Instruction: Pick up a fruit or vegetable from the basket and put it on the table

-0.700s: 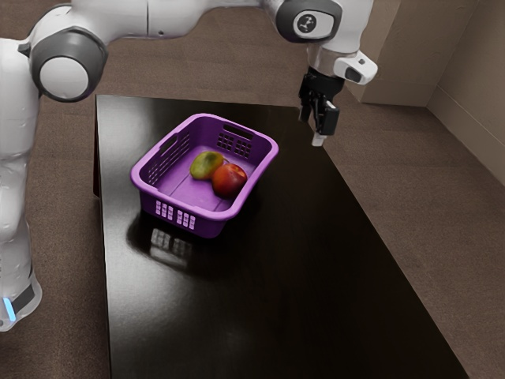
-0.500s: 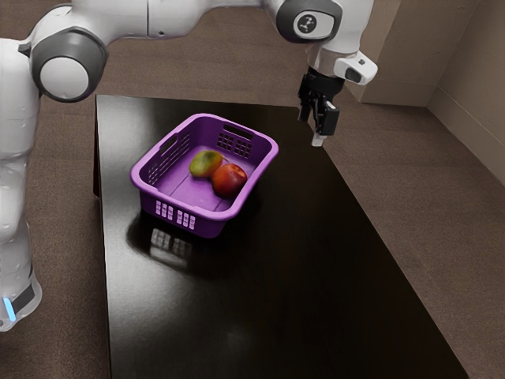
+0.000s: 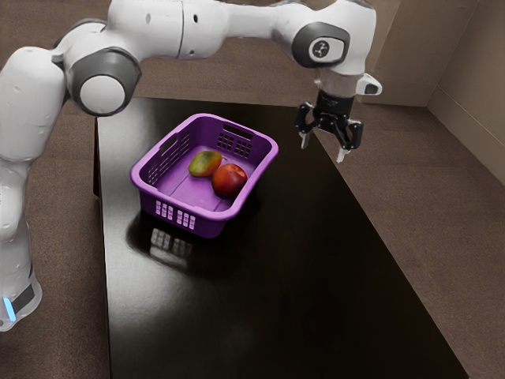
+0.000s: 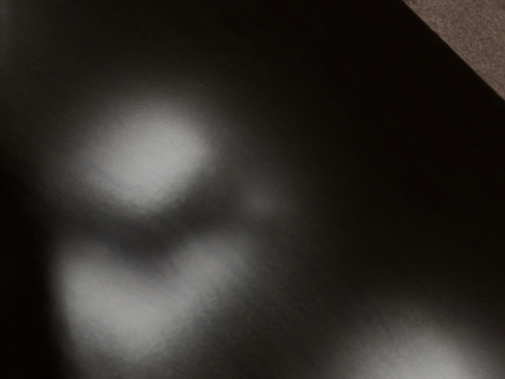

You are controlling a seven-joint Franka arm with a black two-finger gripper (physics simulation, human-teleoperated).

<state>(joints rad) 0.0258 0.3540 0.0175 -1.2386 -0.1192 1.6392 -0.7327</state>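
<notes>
Exterior view: the robot's black two-finger hand (image 3: 322, 150) hangs in the air, pointing down, at the end of a white arm (image 3: 260, 21) that comes in from the exterior view's left. Its two fingers stand well apart, with nothing between them; the hand is open and has hold of nothing. Below the hand lies a glossy, near-black worktop (image 3: 276, 292), with one of its long edges running close by the hand in this view. Well apart from the hand, toward the exterior view's left, a purple plastic basket (image 3: 164, 208) stands upright on the worktop. It is oblong, with rounded corners and slotted walls. Two fruits lie on its bottom: a green, yellow and red mango (image 3: 205, 164) and a round, red, apple-like fruit (image 3: 230, 181). The red one is the nearer of the two to the hand. They lie side by side; whether they touch is hard to tell. Brown floor (image 3: 418, 189) surrounds the worktop.

Wrist view: beneath the hand is the dark, shiny surface of the worktop, with soft, pale reflections (image 4: 146, 158) on it. Off to one side of the hand, the worktop's straight edge crosses a corner, and brown floor lies beyond it.
</notes>
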